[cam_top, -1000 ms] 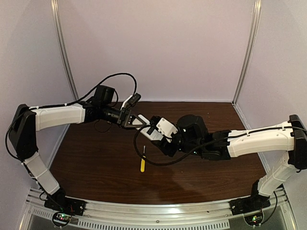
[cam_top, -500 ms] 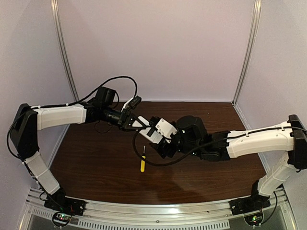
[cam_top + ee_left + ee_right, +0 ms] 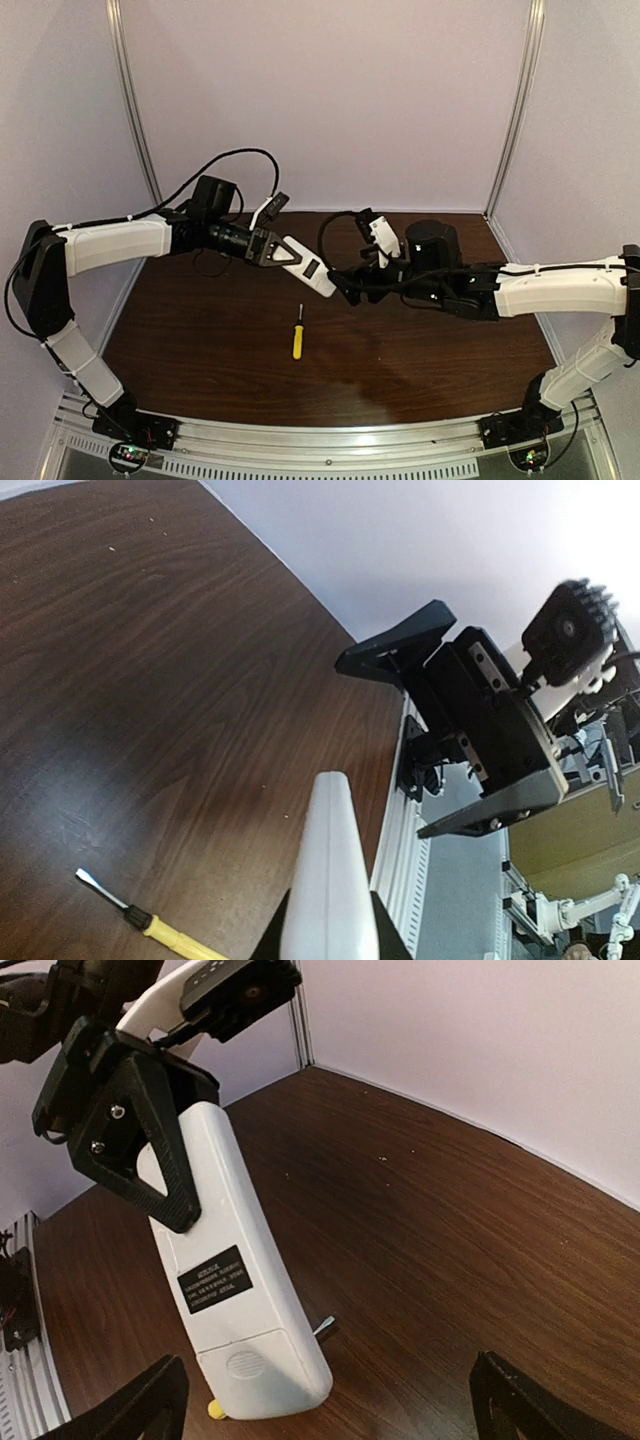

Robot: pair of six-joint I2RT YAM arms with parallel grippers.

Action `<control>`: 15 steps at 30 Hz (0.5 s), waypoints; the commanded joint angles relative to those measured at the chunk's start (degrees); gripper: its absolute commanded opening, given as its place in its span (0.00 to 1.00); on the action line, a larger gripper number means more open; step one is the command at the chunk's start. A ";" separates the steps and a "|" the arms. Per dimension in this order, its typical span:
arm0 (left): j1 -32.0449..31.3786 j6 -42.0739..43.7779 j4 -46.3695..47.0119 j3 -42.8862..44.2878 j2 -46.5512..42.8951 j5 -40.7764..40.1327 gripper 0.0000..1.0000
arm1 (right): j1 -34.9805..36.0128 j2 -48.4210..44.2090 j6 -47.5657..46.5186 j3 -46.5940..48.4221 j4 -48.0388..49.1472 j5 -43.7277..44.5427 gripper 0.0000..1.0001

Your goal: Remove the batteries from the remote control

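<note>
My left gripper (image 3: 270,247) is shut on the upper end of the white remote control (image 3: 303,264) and holds it tilted above the table. In the right wrist view the remote (image 3: 222,1260) shows its back, with a dark label and the battery lid closed at the lower end. In the left wrist view I see it edge-on (image 3: 325,880) between my left gripper's (image 3: 330,946) black fingers. The batteries are hidden. My right gripper (image 3: 345,280) is wide open and empty, just right of the remote's lower end, not touching it (image 3: 330,1425).
A yellow-handled screwdriver (image 3: 297,340) lies on the dark wooden table (image 3: 200,330) below the remote; it also shows in the left wrist view (image 3: 150,925). Purple walls close the back and sides. The metal rail runs along the near edge.
My right gripper has pulled back to the right, off the remote's lower end, and its wrist has turned. My left gripper has kept hold of the remote.
</note>
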 commanded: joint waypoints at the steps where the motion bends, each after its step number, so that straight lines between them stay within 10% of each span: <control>1: 0.39 3.53 1.25 0.14 -3.98 -8.23 0.00 | -3.71 -2.97 10.21 -2.79 4.18 -8.50 1.00; 15: 0.39 -7.58 4.07 9.22 -0.56 -10.87 0.00 | -13.26 -3.80 30.03 -2.54 6.74 -17.89 1.00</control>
